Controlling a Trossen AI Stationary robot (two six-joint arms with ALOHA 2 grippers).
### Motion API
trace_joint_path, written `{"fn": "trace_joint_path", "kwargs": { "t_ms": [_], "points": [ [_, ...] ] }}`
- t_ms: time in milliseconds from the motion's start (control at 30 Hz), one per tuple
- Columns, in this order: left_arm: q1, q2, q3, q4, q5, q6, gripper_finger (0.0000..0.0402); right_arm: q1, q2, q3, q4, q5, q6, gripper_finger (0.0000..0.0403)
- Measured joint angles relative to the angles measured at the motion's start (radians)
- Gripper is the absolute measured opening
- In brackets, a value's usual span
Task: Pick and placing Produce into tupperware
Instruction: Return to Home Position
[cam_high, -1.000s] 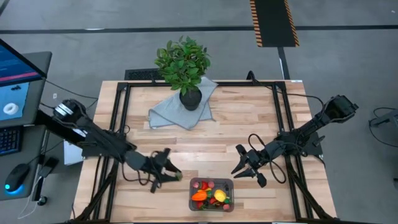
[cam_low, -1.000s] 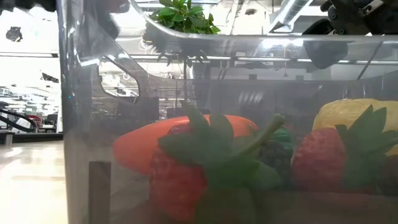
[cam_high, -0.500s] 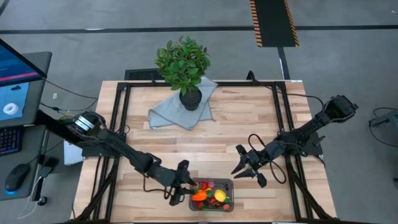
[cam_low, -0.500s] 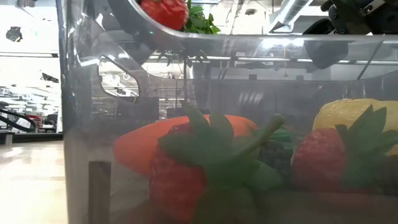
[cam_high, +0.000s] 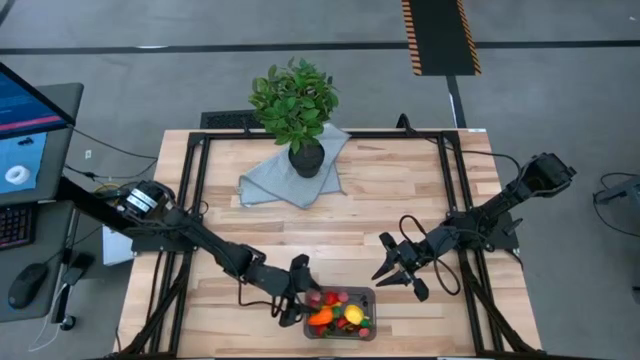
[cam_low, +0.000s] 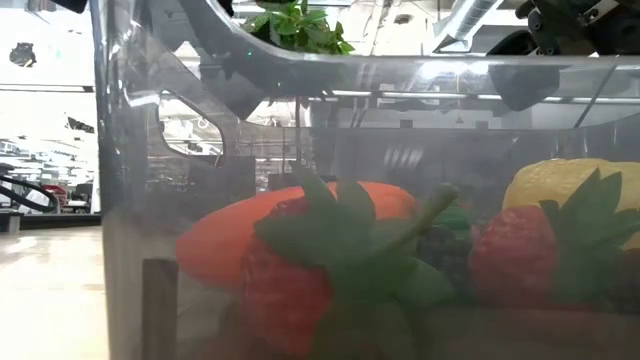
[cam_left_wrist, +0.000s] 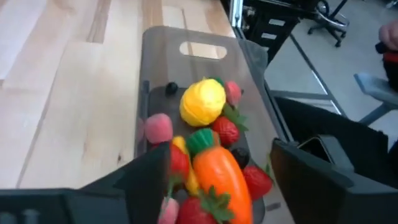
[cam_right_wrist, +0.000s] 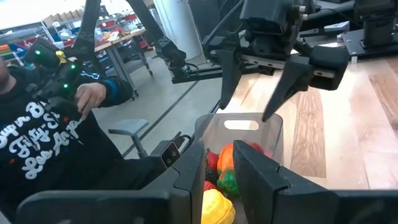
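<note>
The clear tub (cam_high: 341, 289) stands near the table's near edge and fills the low view (cam_low: 130, 200). In it lie an orange carrot (cam_left_wrist: 217, 174), a yellow lemon (cam_left_wrist: 202, 102), red strawberries (cam_left_wrist: 225, 130) and a pink berry (cam_left_wrist: 157, 127). My left gripper (cam_high: 303, 295) hovers open over the tub's left end, and its fingers (cam_left_wrist: 149, 174) frame the produce without holding anything. My right gripper (cam_high: 398, 272) waits open above the table, just right of and beyond the tub (cam_right_wrist: 261, 127).
A leafy plant (cam_high: 293, 100) in a black pot stands on a blue-grey cloth (cam_high: 285, 180) at the table's far side. Bare wood lies between it and the tub. A monitor (cam_high: 30, 120) stands off the table's left; a seated person (cam_right_wrist: 50, 143) shows beyond the near edge.
My left gripper has moved right along the near edge, from left of the tub to over its left end. Half a second ago a red strawberry showed above the tub's rim in the low view; it is gone from there now. The right arm has kept still.
</note>
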Motion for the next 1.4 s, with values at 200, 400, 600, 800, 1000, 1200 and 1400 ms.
{"fn": "trace_joint_path", "kwargs": {
  "t_ms": [200,400,600,800,1000,1200,1400],
  "points": [
    [0.012,-0.005,0.0,0.035,-0.032,0.077,0.0303,0.0,0.0,0.0,0.0,0.0,0.0,0.0108],
    [0.011,-0.036,-0.001,0.12,-0.019,0.2,0.0306,0.0,0.0,0.0,0.012,0.0,0.0,0.0108],
    [0.021,-0.207,-0.067,0.135,-0.035,0.337,0.0307,0.009,0.0,0.0,0.103,-0.01,-0.035,0.0108],
    [0.025,-0.471,-0.246,0.156,-0.053,0.435,0.0307,0.027,-0.006,0.0,0.121,-0.018,-0.063,0.0108],
    [0.029,-0.754,-0.475,0.168,-0.139,0.471,0.0307,0.024,-0.119,0.0,0.079,-0.046,-0.143,0.0108],
    [0.029,-0.951,-0.655,0.198,-0.186,0.483,0.0307,0.006,-0.366,0.0,-0.146,-0.047,-0.218,0.0108],
    [0.025,-1.103,-0.773,0.197,-0.194,0.54,0.0307,-0.031,-0.53,0.0,-0.313,-0.024,-0.236,0.0108]
  ]
}}
